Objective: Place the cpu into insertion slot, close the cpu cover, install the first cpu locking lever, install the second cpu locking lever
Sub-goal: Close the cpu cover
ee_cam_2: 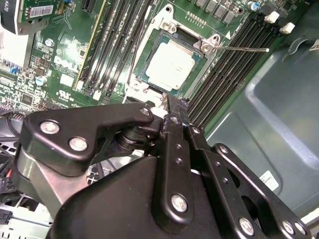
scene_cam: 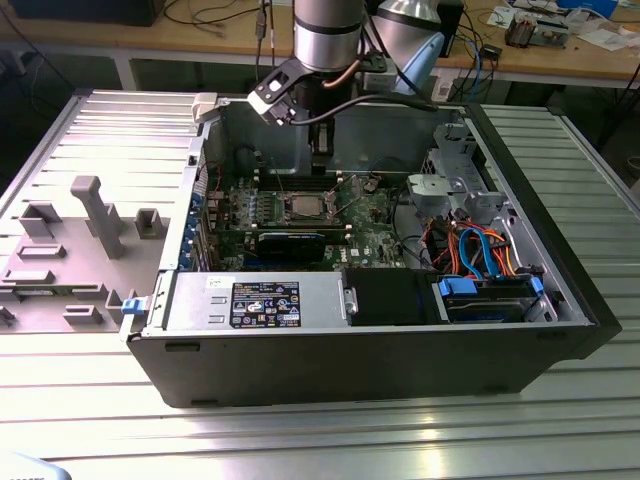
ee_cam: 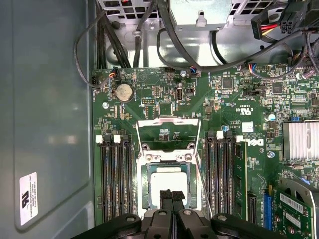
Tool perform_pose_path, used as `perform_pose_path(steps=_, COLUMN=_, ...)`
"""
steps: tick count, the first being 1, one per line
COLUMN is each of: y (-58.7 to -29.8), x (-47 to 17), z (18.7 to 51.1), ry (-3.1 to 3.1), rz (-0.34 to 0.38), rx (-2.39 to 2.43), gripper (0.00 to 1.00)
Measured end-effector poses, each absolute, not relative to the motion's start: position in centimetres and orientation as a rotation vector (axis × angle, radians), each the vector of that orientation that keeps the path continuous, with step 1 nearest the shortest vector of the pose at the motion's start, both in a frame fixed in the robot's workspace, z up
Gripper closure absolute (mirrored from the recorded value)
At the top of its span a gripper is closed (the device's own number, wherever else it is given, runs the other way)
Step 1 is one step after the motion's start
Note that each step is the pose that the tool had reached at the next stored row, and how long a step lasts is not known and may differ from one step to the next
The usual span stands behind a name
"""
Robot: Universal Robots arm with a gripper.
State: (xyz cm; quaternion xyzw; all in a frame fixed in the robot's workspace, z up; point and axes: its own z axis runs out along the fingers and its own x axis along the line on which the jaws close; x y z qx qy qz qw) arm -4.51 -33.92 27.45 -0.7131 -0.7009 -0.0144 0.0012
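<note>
The cpu (ee_cam: pixel 167 181), a small square chip with a silver-grey top, lies in the insertion slot (ee_cam: pixel 145 185) on the green motherboard; it also shows in the second wrist view (ee_cam_2: pixel 172 63) and the exterior view (scene_cam: pixel 303 206). The cpu cover (ee_cam: pixel 168 122), a thin silvery frame with a cut-out centre, is swung open beyond the slot. A thin wire locking lever (ee_cam_2: pixel 244 49) sticks out, raised, from the slot's corner. My gripper (ee_cam: pixel 172 195) hangs just above the chip's near edge, fingers (ee_cam_2: pixel 172 114) shut together with nothing between them; from outside the gripper (scene_cam: pixel 320 165) sits inside the case.
Black memory slots (ee_cam: pixel 115 179) flank the socket on both sides. A long black card (scene_cam: pixel 292 243) and a power supply (scene_cam: pixel 265 303) lie toward the case front. Cables (ee_cam: pixel 149 45) and a drive cage (scene_cam: pixel 455 185) crowd the exterior view's right. The grey case wall (ee_cam: pixel 45 109) is close.
</note>
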Motion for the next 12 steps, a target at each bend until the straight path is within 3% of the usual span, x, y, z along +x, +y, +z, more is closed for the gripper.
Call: perform_pose_path(steps=12, y=-33.92, x=-3.88, z=27.42, ry=-2.2, rz=-0.045, rx=-2.239, gripper=0.89)
